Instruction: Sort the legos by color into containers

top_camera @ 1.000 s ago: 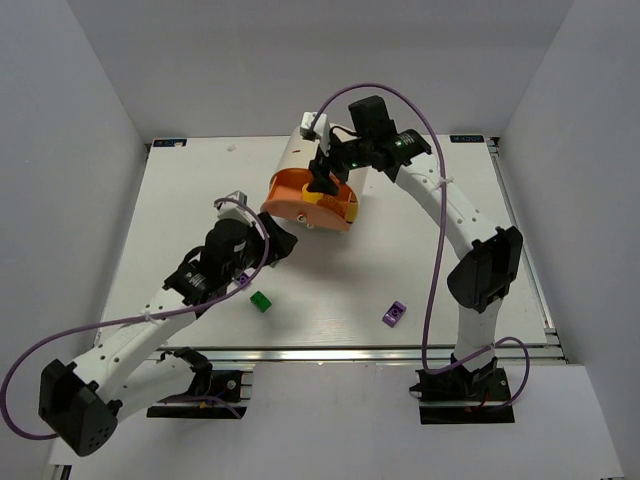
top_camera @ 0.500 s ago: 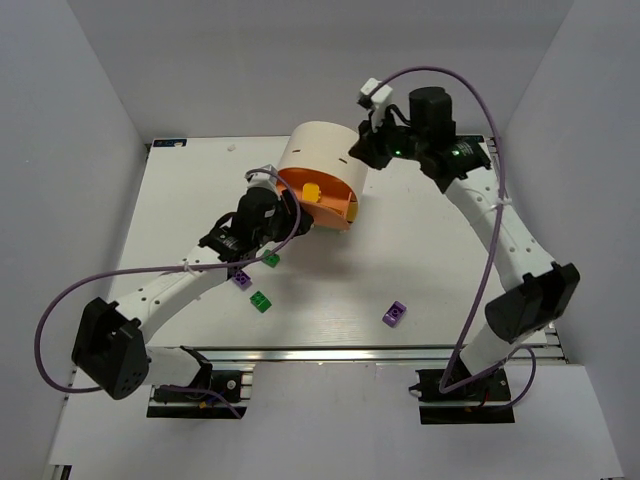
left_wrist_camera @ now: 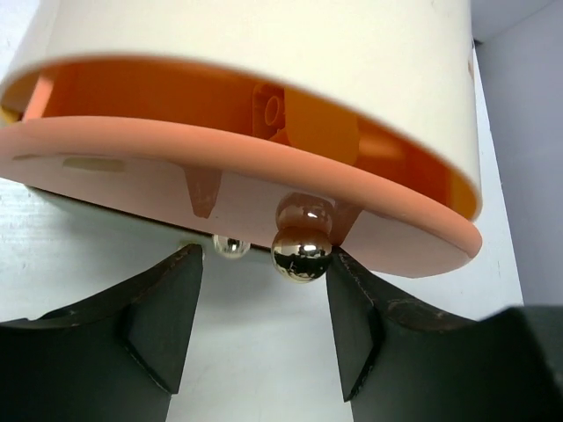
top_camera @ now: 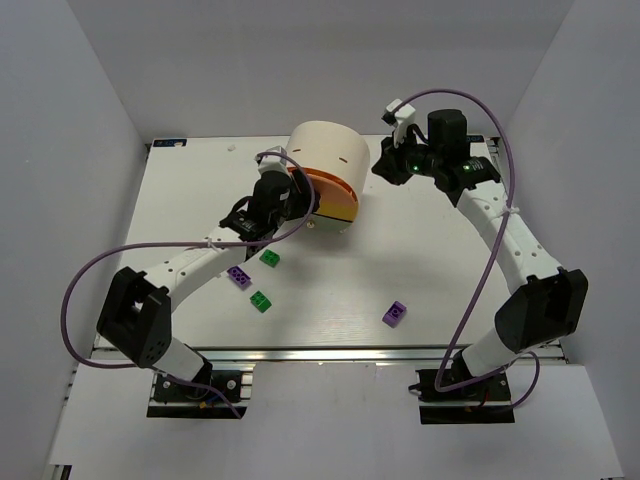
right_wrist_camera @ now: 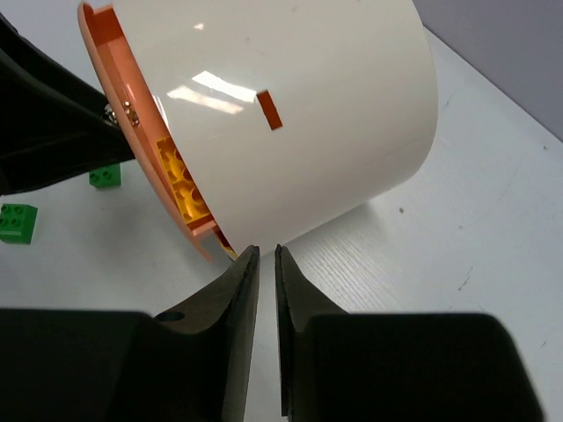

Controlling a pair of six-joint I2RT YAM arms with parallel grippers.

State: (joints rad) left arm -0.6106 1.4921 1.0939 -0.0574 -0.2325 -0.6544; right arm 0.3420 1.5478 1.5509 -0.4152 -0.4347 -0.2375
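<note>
We note the left gripper [left_wrist_camera: 264, 268] at the orange drawer [left_wrist_camera: 176, 163].
Jaws apart either side of the knob [left_wrist_camera: 302, 252]; right gripper [right_wrist_camera: 265, 252] nearly closed, empty, beside the drum [right_wrist_camera: 290, 114].

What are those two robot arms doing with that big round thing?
They are sorting Lego bricks by color into a cream drum cabinet. The left gripper has its open fingers on either side of the shiny knob of the orange drawer, which is pulled partly out. Yellow bricks are already inside. The right gripper is nearly closed, holds nothing and sits just beside the drum. Two green bricks and two purple bricks lie loose on the table.
</note>
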